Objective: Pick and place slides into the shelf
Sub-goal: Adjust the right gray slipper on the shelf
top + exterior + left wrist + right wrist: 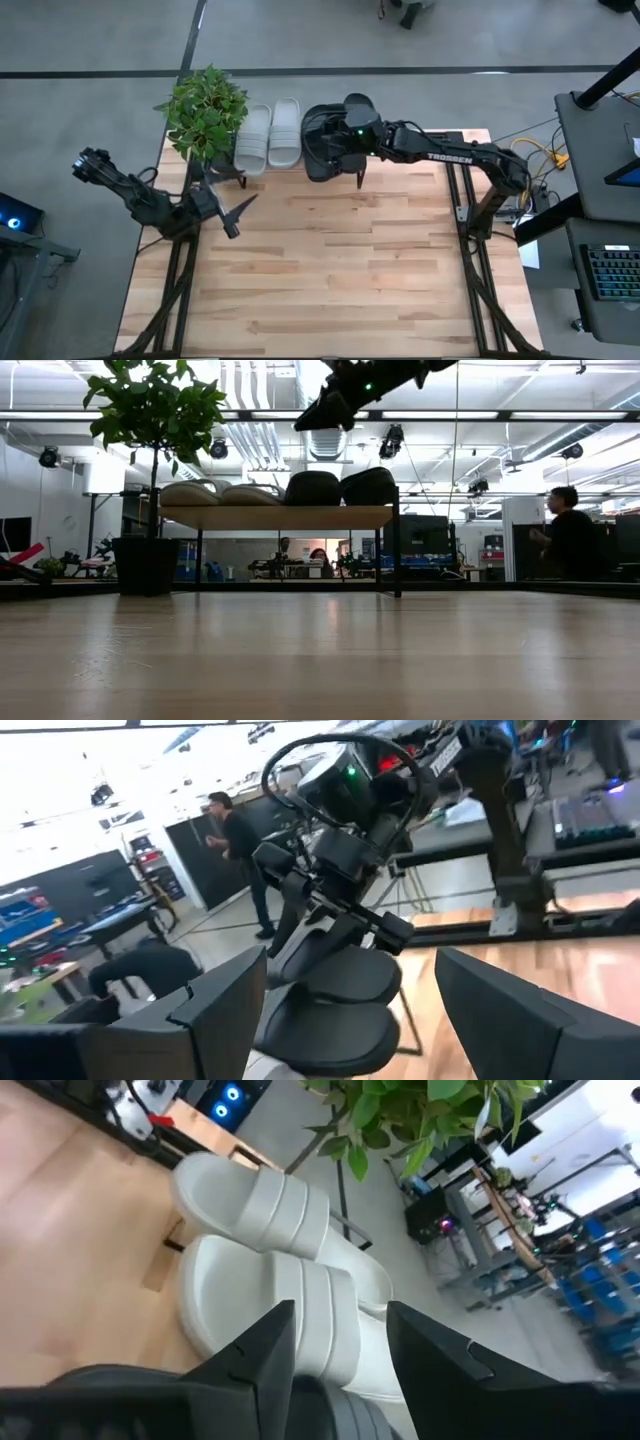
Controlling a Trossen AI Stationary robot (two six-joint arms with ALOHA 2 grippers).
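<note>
Bare tabletop fills my foreground. Behind it, all four slides sit on the shelf. My right fingers hang spread above the black pair; my left fingers rest released.

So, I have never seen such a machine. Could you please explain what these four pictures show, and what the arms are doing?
It is a robot with two dark arms at a wooden table. One picture looks straight down from above, one looks level across the tabletop, and the other two come from a camera on each wrist.

At the far edge stands a low shelf beside a potted plant. On it lie four slides: two light grey slides and two black slides.

The right hand hangs just above the black pair; its fingers look parted, and I cannot see anything held in them. The left hand waits open over the table's left side, holding nothing.

People show in the room behind.
</note>
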